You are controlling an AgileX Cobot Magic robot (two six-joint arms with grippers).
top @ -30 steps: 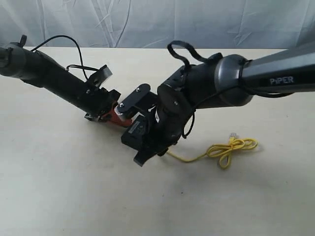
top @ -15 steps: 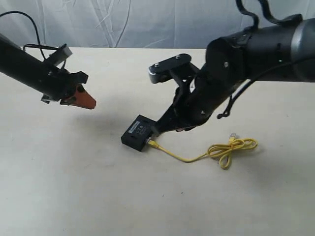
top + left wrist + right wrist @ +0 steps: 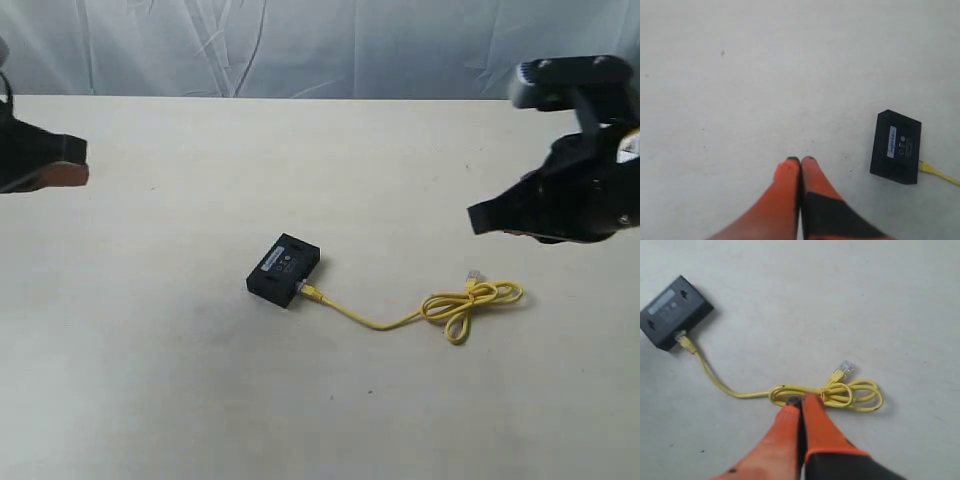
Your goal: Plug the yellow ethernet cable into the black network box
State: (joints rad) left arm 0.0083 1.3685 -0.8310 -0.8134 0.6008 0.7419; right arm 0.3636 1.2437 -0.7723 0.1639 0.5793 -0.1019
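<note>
The black network box (image 3: 285, 269) lies flat at the table's middle, also seen in the left wrist view (image 3: 896, 147) and the right wrist view (image 3: 673, 310). One plug (image 3: 682, 338) of the yellow ethernet cable (image 3: 380, 321) sits in the box's side. The cable runs right to its tied loop (image 3: 840, 393), with the free plug (image 3: 844, 368) beside it. My left gripper (image 3: 80, 172), far to the left, is shut and empty, orange fingers (image 3: 788, 172) pressed together. My right gripper (image 3: 482, 217) hangs shut and empty above the loop, its fingertips (image 3: 812, 405) touching.
A pale tabletop (image 3: 160, 380) bears only the box and cable. A wrinkled white backdrop (image 3: 300, 45) stands behind its far edge.
Both arms have pulled away from the box, the left one to the far left, the right one up and to the right. The right gripper let go and shut. The cable's plug stays in the box.
</note>
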